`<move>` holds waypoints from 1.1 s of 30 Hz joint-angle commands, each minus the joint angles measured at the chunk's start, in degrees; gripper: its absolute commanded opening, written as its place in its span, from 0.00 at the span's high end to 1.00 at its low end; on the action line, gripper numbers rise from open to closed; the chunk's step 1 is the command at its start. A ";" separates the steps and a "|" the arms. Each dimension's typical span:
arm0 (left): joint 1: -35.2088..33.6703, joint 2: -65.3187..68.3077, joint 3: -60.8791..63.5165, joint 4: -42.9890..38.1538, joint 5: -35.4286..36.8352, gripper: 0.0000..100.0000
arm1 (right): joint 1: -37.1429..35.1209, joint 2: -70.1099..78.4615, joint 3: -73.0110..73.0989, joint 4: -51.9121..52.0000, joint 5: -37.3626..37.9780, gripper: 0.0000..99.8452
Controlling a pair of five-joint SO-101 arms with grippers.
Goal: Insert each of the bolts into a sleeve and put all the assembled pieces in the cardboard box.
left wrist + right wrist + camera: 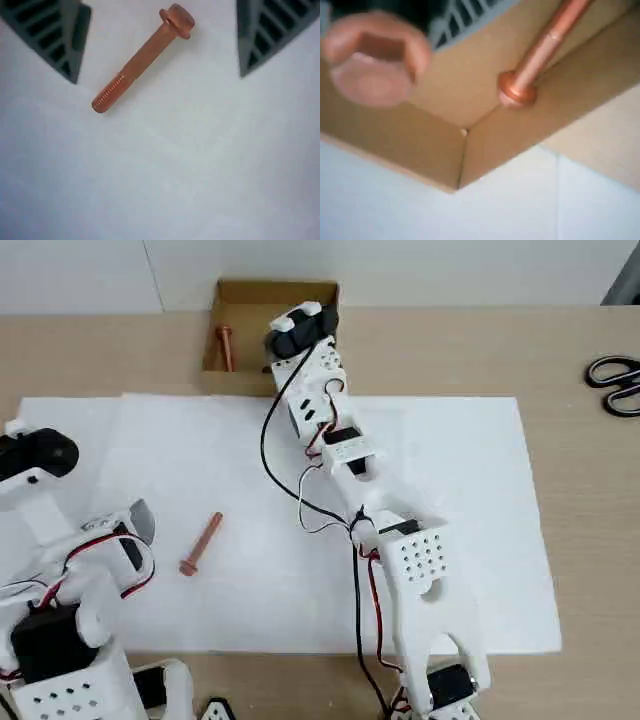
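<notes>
A copper bolt lies loose on the white sheet, head toward the near edge. My left gripper hovers just left of it, open; in the left wrist view the bolt lies between the two spread grey fingers, untouched. My right gripper reaches over the cardboard box. Close to its camera hangs a blurred bolt head beside a grey finger, so it is shut on that bolt. One assembled copper piece lies inside the box along a wall.
The white sheet covers most of the wooden table. Black scissors lie at the far right edge. The right arm stretches diagonally across the sheet with trailing cables.
</notes>
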 commanded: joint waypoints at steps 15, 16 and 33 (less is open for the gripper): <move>-0.18 -0.53 -0.13 0.26 -0.26 0.80 | 0.84 -2.07 -4.13 6.46 5.80 0.79; -0.18 -0.53 -0.13 0.26 -0.26 0.80 | 1.10 -2.15 -4.13 6.64 5.80 0.79; -0.18 -0.53 -0.31 0.97 -0.26 0.80 | 5.14 -31.43 -3.78 43.21 0.18 0.79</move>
